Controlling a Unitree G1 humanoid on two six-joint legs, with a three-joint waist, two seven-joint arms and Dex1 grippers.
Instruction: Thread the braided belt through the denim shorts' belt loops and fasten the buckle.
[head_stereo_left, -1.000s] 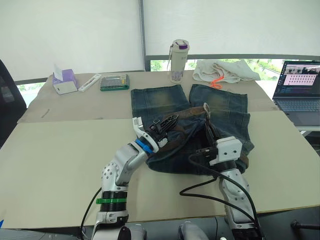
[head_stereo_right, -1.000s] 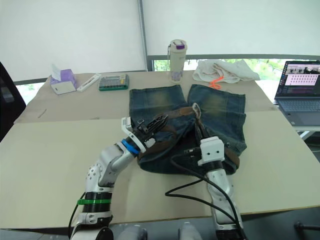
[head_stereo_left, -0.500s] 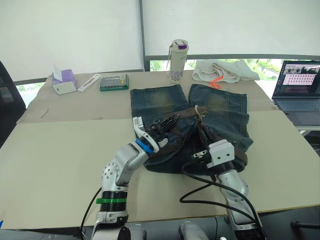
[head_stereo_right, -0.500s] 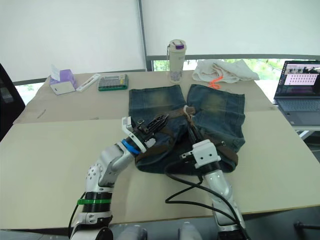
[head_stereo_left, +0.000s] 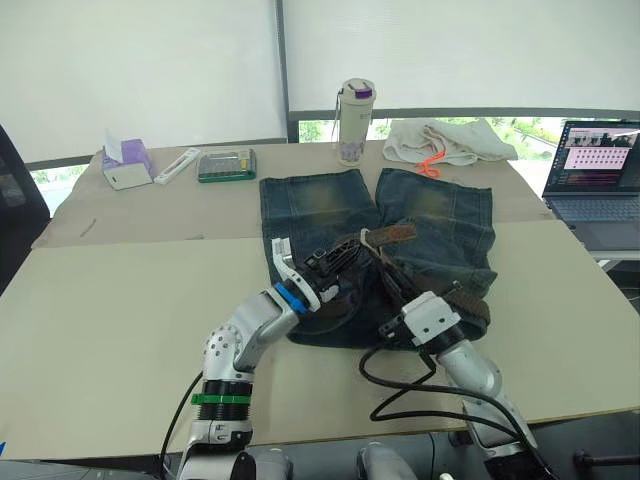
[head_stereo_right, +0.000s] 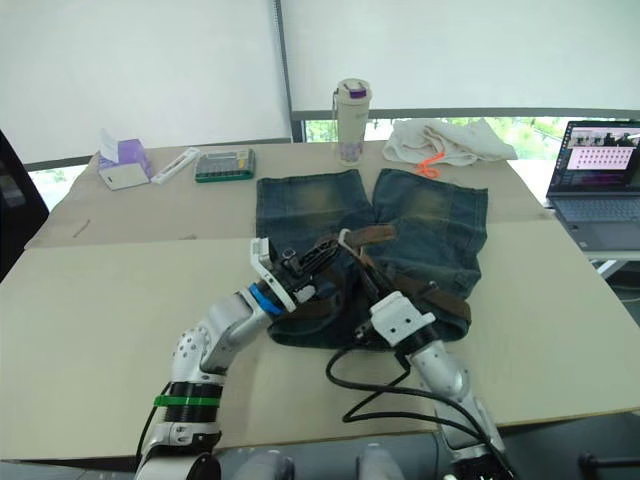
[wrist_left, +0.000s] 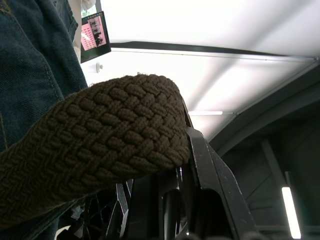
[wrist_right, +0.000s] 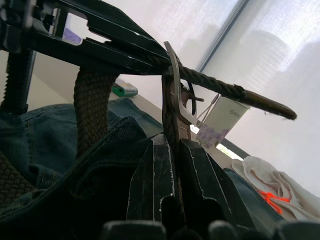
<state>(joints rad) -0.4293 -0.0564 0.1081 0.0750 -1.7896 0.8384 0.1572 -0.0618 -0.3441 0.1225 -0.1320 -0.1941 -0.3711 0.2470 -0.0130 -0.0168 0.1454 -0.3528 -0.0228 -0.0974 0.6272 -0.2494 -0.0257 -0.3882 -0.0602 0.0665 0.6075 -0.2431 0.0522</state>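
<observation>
The denim shorts lie on the tan table, legs pointing toward the window and the waistband bunched up on the robot's side. The braided belt runs along that bunched waistband, and its free brown tip sticks out over the shorts' middle, between the two legs.

The left gripper is held up over the shorts' middle, by the belt's buckle. In the left wrist view a loop of the belt lies across its black fingers; whether they are clenched on it cannot be told.

The right gripper is just right of the left gripper, the two nearly touching. In the right wrist view its fingers are closed together on the belt strap right below the buckle, which stands upright above them, with the belt's tip passing through the metal frame and out beyond. A further stretch of belt drops into the denim folds beside it. The belt loops cannot be made out in the crumpled cloth.

Beyond the shorts' legs stand a bottle and a heap of white cloth. Left of the shorts, near the table's far edge, are a green box, a white stick-shaped item and a tissue box. Right of the shorts sits an open laptop.
</observation>
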